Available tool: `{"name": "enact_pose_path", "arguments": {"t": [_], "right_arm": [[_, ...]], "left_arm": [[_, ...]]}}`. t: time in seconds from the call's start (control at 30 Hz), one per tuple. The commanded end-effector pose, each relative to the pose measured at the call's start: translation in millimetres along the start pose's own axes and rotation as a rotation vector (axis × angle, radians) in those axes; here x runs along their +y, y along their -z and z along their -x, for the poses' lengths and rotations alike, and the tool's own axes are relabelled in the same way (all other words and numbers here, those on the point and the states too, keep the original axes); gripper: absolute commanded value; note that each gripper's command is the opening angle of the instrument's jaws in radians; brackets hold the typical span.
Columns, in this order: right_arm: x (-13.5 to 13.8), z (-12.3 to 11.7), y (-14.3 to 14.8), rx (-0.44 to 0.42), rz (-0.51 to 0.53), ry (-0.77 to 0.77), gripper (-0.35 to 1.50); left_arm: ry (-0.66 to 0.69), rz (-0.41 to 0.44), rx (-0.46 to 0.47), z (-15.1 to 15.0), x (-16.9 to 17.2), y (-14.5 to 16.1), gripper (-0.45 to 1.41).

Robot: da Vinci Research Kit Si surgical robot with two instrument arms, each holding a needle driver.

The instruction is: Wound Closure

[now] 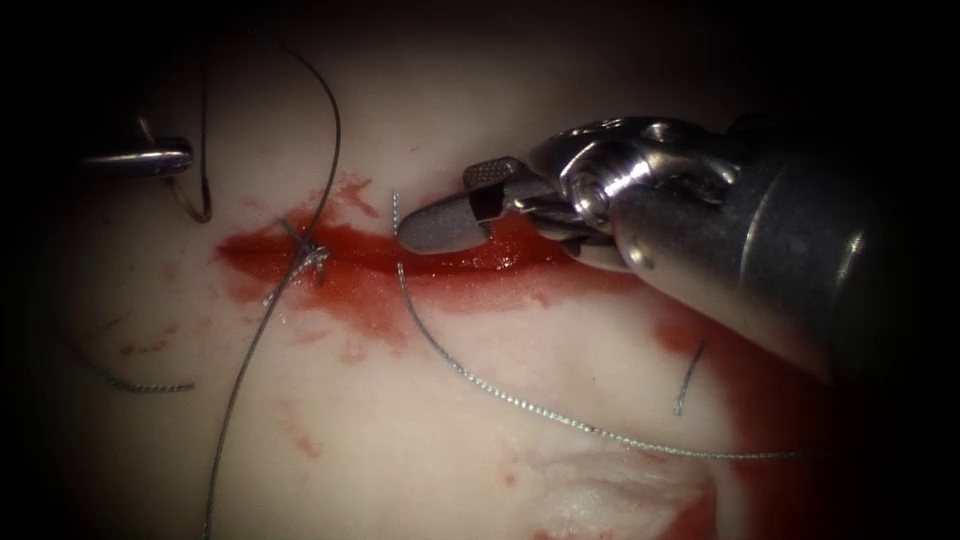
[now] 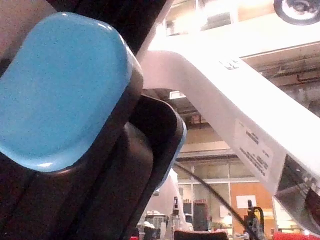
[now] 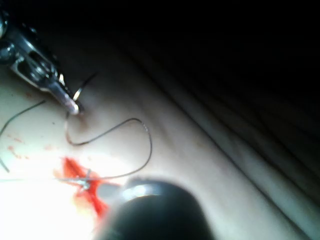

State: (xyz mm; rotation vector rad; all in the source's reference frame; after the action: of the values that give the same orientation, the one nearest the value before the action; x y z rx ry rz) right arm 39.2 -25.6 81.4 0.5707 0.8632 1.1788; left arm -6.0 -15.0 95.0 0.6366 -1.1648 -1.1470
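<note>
Left of the cut (image 1: 400, 265), the left pincer (image 1: 150, 158) grips the needle (image 1: 195, 205); the right pincer (image 1: 450, 215), slightly parted, holds nothing.

The right tool (image 1: 470, 215) is polished silver metal with a round pivot screw, grey serrated fingers (image 1: 445, 228) and a thick dark shaft (image 1: 800, 260).

No text can be read: the white label (image 2: 255, 150) on the white arm (image 2: 220, 90) carries dark print too small to make out.
</note>
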Motion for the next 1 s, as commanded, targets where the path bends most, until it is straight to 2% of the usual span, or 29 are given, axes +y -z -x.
{"name": "enact_pose_path", "arguments": {"t": [0.03,0.1,0.13,0.23,0.3,0.67,0.83,1.0], "right_arm": [[0.1,-0.4,-1.4,0.014,-0.007,-0.005,0.98],[0.3,-0.3,-2.3,0.054,0.01,-0.027,0.86],[0.3,-0.4,-2.7,0.065,0.022,-0.052,0.86],[0.2,-0.8,-3.5,0.09,0.047,-0.081,0.88],[0.3,-1.1,-3.8,0.1,0.058,-0.089,0.96],[1.5,-1.6,-3.9,0.137,0.091,-0.133,1.03],[2.6,-1.0,-4.4,0.127,0.131,-0.117,1.01],[3.7,0.8,-5.5,0.127,0.153,-0.109,0.99]], "left_arm": [[-0.004,-0.002,-0.005,1.2,-0.1,-0.6,-0.45],[-0.004,-0.002,-0.005,1.2,-0.1,-0.6,-0.45],[-0.004,-0.002,-0.005,1.2,-0.1,-0.6,-0.45],[-0.004,-0.002,-0.005,1.2,-0.1,-0.6,-0.45],[-0.004,-0.002,-0.005,1.2,-0.2,-0.6,-0.45],[-0.004,-0.003,-0.005,1.2,-0.2,-0.6,-0.45],[-0.004,-0.004,-0.004,1.2,-0.2,-0.6,-0.45],[-0.005,-0.004,-0.004,1.2,-0.2,-0.6,-0.45]]}}
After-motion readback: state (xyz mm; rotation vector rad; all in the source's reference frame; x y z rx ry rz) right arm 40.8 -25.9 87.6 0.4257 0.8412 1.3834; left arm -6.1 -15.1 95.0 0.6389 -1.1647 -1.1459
